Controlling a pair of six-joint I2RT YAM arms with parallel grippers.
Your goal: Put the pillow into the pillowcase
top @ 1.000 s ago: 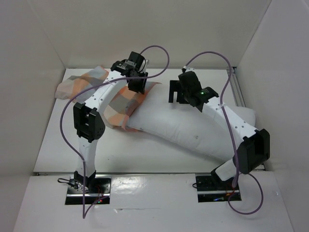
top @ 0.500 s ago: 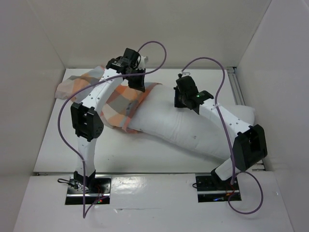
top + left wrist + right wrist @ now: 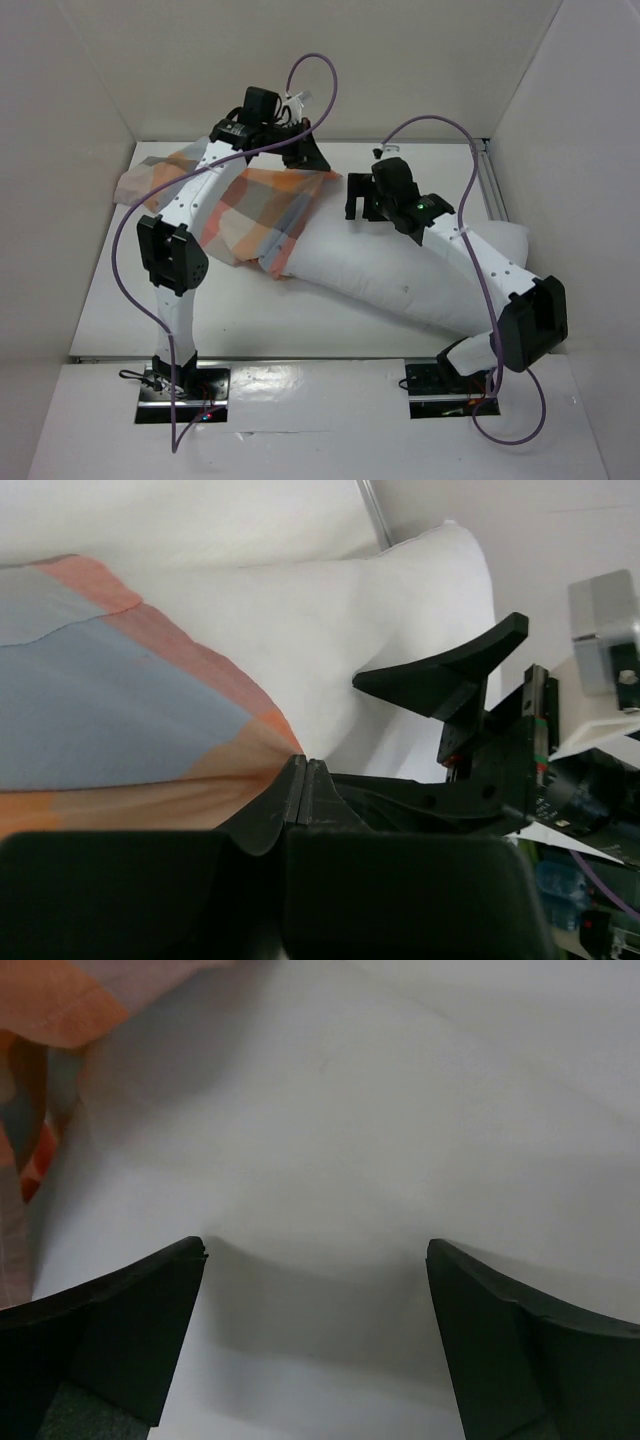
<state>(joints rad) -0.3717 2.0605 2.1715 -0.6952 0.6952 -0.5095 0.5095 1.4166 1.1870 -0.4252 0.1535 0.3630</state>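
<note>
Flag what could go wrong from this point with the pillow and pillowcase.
The left gripper pinches only the pillowcase edge at its very tips, so it may slip free. The right gripper hangs open over the pillow, holding nothing, so the pillow may drag along instead of sliding in.

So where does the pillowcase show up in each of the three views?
Top external: pillowcase left of centre, over the left end of the pillow.
Left wrist: pillowcase fills the left half.
Right wrist: pillowcase in the top-left corner only.
Shared landmark: the white pillow beside it.
</note>
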